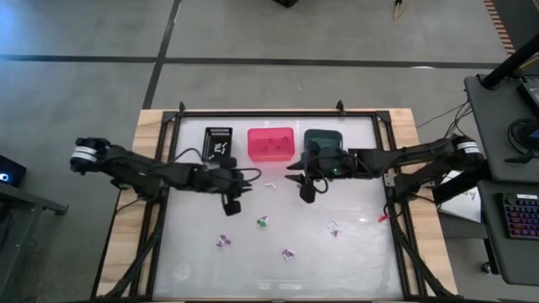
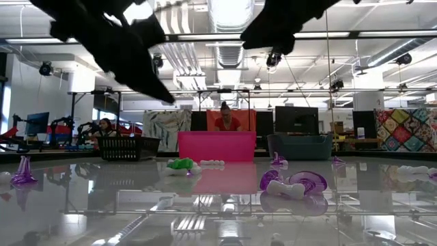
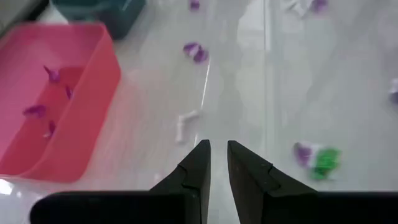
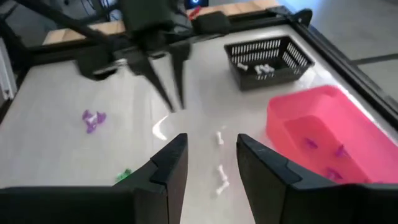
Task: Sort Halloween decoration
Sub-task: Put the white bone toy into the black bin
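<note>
Just ahead of left pincer, white trinket

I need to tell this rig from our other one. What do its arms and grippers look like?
Both arms are dark, slim and jointed. The left arm has a pale ring at its base end, as does the right arm. The left gripper and right gripper each have two black, wedge-shaped fingers.

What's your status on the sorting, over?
Left hand nearly shut, empty, above a white trinket. Right hand open, empty, near the pink bin. Trinkets still loose on the table. Nothing blocking.
</note>
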`<state>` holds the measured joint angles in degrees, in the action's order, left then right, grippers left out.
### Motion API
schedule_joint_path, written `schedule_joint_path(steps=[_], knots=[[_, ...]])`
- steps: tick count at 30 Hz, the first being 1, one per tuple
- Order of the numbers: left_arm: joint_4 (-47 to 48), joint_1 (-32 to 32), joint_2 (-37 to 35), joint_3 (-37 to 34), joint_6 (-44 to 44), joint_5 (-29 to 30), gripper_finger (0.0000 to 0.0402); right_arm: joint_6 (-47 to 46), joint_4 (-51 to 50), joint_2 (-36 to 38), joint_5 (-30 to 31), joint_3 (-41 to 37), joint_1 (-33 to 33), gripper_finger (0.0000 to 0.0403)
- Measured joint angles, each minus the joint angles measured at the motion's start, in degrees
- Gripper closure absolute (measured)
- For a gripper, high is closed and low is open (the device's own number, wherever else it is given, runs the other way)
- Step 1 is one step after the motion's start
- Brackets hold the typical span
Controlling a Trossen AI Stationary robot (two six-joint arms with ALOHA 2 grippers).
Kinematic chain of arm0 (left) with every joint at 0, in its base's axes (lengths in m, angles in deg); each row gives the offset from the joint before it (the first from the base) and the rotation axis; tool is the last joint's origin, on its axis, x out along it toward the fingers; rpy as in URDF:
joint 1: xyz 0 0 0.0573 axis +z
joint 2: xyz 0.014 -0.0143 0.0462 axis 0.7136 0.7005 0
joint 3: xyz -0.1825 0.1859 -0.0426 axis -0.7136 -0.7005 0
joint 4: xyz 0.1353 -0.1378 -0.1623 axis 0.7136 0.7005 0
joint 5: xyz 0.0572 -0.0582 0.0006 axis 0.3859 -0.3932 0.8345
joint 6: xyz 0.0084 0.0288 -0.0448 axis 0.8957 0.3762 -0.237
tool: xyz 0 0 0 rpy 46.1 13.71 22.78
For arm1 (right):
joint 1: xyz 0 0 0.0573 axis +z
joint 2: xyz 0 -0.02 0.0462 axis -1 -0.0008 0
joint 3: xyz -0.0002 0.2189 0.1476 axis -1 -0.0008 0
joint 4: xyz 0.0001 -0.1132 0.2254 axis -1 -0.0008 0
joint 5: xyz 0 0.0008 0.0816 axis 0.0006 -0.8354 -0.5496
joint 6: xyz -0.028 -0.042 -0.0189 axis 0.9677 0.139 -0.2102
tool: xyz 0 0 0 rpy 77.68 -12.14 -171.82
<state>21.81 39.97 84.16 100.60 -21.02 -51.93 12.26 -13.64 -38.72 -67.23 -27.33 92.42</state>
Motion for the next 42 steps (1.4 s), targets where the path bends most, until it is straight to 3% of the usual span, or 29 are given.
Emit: schedule_joint_path(steps=[14, 23, 30, 36, 42], knots=[[-2.34, 7.25, 14.33, 2.33, 6.17, -0.73, 0.0360, -1.26, 2.99, 0.14, -0.09, -3.08, 0.65, 0.0274], [-1.32, 7.93, 16.88, 3.00, 9.68, -0.75, 0.0320, -1.31, 2.82, 0.12, -0.10, -3.10, 0.67, 0.0271], [-1.63, 9.07, 20.22, 2.91, 9.59, -0.77, 0.0314, -1.31, 2.89, 0.12, -0.12, -3.10, 0.65, 0.0273], [-1.64, 9.04, 21.09, 2.98, 9.29, -0.69, 0.0332, -1.31, 2.93, 0.12, -0.11, -3.10, 0.67, 0.0271], [-1.35, 9.00, 20.85, 2.98, 9.08, -1.20, 0.0393, -1.31, 2.93, 0.10, -0.12, -3.10, 0.67, 0.0275]])
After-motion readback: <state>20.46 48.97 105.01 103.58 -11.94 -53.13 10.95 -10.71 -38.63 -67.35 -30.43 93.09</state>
